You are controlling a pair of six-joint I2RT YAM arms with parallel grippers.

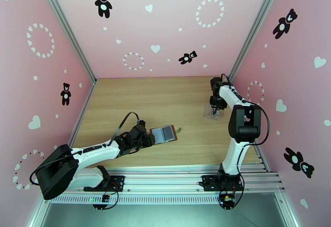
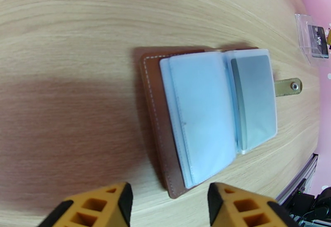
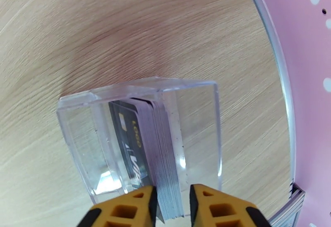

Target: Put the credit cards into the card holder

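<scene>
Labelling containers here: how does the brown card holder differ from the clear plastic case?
The card holder is brown, lying open flat; the clear case is transparent and box-shaped. The clear case holds credit cards stacked on edge; the card holder shows pale sleeves. Both sit on the table.

The tabletop (image 1: 165, 95) is pale wood-grain laminate, smooth with a soft sheen. The card holder (image 2: 151, 99) is brown leather-look, matt, with pale stitching; its pockets (image 2: 202, 116) are cloudy, smooth plastic, and its tab (image 2: 288, 87) carries a shiny metal snap. The case (image 3: 198, 120) is clear, glossy, hard plastic. The cards (image 3: 132, 141) are dark, glossy plastic with pale edges. The left gripper (image 2: 169, 201) and right gripper (image 3: 173, 203) have matt yellow plastic fingers. The rails (image 1: 173, 178) are brushed metal.
</scene>
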